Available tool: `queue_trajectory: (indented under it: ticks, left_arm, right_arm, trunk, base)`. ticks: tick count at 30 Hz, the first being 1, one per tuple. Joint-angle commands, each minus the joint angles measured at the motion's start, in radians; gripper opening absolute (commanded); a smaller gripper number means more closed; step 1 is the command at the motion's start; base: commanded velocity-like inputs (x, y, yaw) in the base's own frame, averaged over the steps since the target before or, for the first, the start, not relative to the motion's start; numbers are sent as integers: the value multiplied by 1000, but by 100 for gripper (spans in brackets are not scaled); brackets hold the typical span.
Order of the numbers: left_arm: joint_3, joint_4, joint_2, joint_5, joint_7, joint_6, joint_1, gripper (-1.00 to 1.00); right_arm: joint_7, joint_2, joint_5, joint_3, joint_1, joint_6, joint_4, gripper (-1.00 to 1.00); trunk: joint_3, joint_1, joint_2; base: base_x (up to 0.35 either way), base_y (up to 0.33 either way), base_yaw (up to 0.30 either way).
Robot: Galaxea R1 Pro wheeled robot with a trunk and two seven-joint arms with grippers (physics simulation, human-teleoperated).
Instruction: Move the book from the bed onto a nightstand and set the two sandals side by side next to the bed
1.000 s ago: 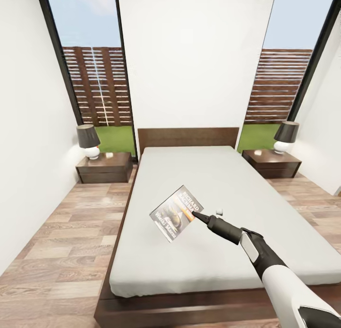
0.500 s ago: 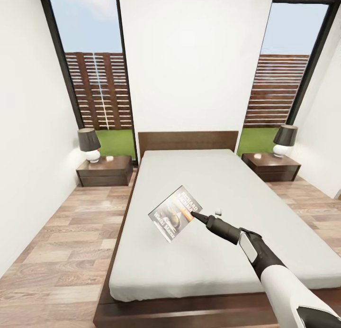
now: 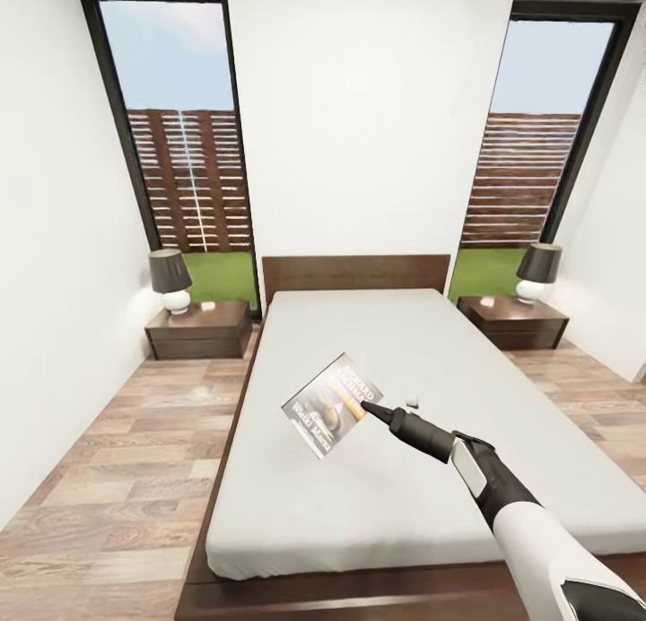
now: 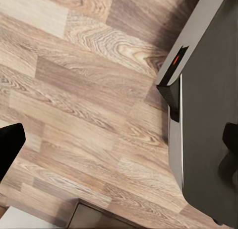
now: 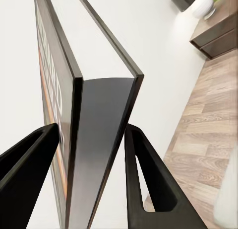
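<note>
The right pincer [image 3: 370, 409] pinched the book [image 3: 332, 405] by one edge mid-frame above the bed [image 3: 467, 370]; it could slip.

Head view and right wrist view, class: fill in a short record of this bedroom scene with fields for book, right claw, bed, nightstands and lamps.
book: the book is held up above the mattress, tilted, cover facing the camera
right claw: right claw shut on the book's edge
bed: the bed has a bare grey mattress
nightstands: left nightstand, right nightstand, one each side of the headboard
lamps: one lamp on each nightstand
</note>
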Motion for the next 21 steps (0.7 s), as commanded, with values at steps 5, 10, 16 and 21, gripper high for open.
queue_trajectory:
  ticks: [5,10,16,21]
  left_arm:
    - [-8,2,0,10,2,-37,1,100]
    - [-8,2,2,10,6,-62,6,100]
    - [-8,2,4,10,8,-89,9,100]
    - [-8,2,5,10,8,-100,10,100]
  right_arm:
    - [-13,1,-5,0,-1,9,1,-100]
    - [-25,4,-5,2,-1,8,1,-100]
    - [-70,13,-5,2,-1,9,1,-100]
    - [-93,22,-5,2,-1,9,1,-100]
  trunk:
    - [6,1,-2]
    - [13,1,-2]
    - [20,1,-2]
    - [24,1,-2]
  base:
    - [0,0,0]
    - [0,0,0]
    - [0,0,0]
    - [0,0,0]
